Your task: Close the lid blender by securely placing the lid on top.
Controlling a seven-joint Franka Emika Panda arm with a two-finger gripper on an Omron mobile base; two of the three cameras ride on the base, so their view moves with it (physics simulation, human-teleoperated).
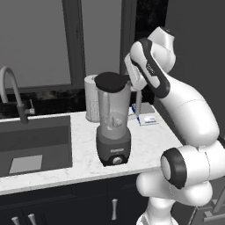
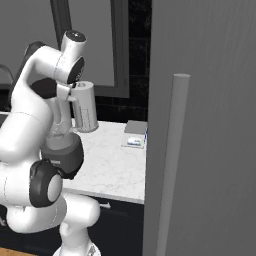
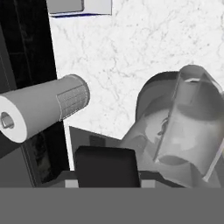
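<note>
While the flat round black lid is seen in the left base view held just above the mouth of the tall translucent grey blender jar on its dark grey base, the two-finger gripper is held at the lid's right edge, where the small tab would be; the jaws appear drawn in, presumably pinching that tab, though the contact itself is too small to be confirmed. A white paper towel roll stands behind and to the left of the gripper, and a small blue-and-white box lies below and to its right on the marbled white countertop. From the right base view the hand is largely hidden by the arm; the paper towel roll is seen just beside it and the blender's dark base below it. Through the hand view the open jar is seen below and to the right, the paper towel roll to the left, and a dark flat piece, taken to be the lid, sits at the fingertips. The placing step is judged nearly done; next, the lid would have to be pressed level and the grip released.
</note>
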